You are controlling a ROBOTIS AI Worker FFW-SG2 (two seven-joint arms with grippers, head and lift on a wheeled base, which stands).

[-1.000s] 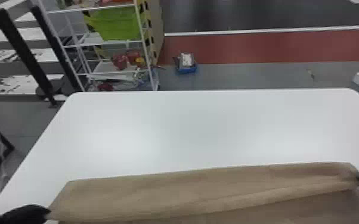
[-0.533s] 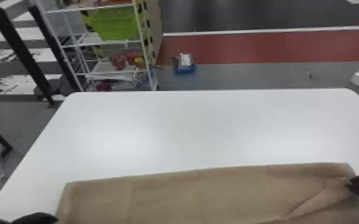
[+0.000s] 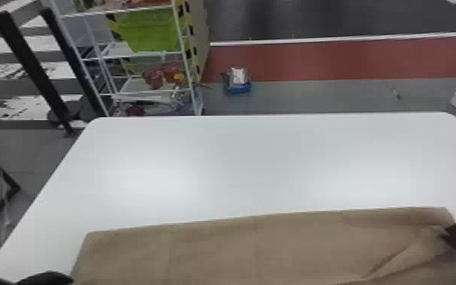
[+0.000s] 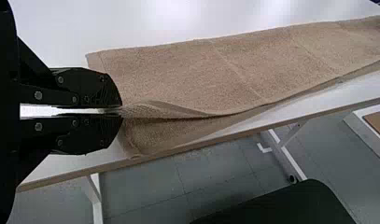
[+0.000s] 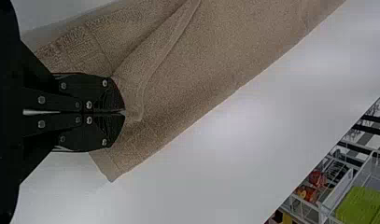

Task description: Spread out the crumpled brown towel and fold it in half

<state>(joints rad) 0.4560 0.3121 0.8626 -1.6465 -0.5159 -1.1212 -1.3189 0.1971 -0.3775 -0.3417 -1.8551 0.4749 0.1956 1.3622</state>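
Brown towel (image 3: 269,250) is on the near part of the white tabletop (image 3: 238,166), stretched sideways between both tools. Far edge runs nearly straight, its right end farther from the robot than its left.

Left tool (image 3: 70,281): at the towel's left end, bottom left of head view. In left wrist view, fingers narrow, thin gap between them, towel edge pinched at the tips. From that grip a raised hem runs along the towel, upper layer over a lower strip. The lower strip sits close to the tabletop's near edge.

Right tool (image 3: 443,234): at the towel's right end, short of the far right corner. Right wrist view: fingers together at the tips, gripping a bunched bit of towel. Diagonal crease fans out from the grip; the corner beside it lies flat on the tabletop.

Behind the tabletop: white rack (image 3: 189,72) with a green bin (image 3: 149,32), blue box (image 3: 238,89) on the floor just beside it.
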